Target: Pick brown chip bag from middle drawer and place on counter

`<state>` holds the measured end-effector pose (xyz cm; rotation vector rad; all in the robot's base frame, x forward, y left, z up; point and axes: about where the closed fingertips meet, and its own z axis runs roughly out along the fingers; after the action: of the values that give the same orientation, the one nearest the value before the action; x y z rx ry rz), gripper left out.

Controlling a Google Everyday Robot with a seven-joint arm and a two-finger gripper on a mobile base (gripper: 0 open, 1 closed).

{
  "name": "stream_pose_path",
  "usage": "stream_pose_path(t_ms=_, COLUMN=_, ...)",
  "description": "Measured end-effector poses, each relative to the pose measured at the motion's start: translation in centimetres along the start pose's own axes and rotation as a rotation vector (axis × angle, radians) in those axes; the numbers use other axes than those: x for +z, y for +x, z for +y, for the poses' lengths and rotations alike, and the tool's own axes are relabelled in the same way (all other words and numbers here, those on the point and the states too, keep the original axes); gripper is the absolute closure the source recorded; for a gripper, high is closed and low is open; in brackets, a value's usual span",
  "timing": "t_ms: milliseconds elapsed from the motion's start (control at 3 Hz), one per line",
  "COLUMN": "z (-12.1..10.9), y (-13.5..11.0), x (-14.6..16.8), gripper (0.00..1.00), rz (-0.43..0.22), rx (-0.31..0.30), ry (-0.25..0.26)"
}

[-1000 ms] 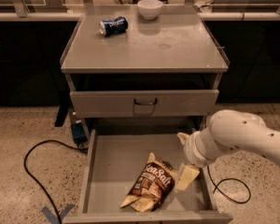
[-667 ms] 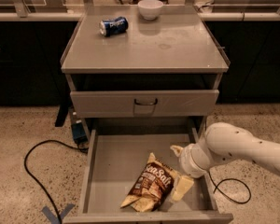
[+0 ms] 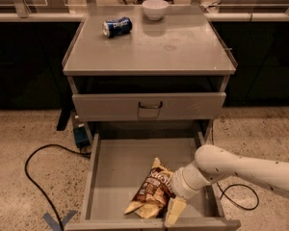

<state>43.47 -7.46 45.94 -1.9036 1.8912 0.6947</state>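
down at the front right of the open middle drawer point(image 3: 116, 170), the gripper point(image 3: 174, 211) hung from a white arm point(image 3: 241, 170) that extended in from the right, over the drawer's side wall. the gripper pointed downward, right against the right edge of the brown chip bag point(image 3: 150, 192) and close to the drawer's front lip. whether it was spread, pressed together or pinching the bag could not be told from this view. the bag lay on the drawer floor at a slant, one tan end toward the drawer's middle and the other toward the front wall, with its white script facing up. above the open drawer, a closed drawer front point(image 3: 149, 107) with a small dark handle sat under the counter point(image 3: 154, 52). on the counter, a dented blue soda can point(image 3: 116, 26) lay on its side at the back left. a white bowl point(image 3: 155, 8) stood by the back edge near the middle, apart from the can. a black cable point(image 3: 36, 174) curled over the speckled floor left of the cabinet.
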Motion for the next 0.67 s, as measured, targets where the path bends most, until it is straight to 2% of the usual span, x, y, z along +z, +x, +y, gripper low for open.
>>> stream_pose_path(t_ms=333, z=0.0, y=0.0, x=0.0, gripper=0.0, rz=0.0, rx=0.0, ry=0.0)
stream_pose_path(t_ms=667, z=-0.99, y=-0.06, x=0.16, gripper=0.0, rz=-0.019, rx=-0.007, ry=0.016)
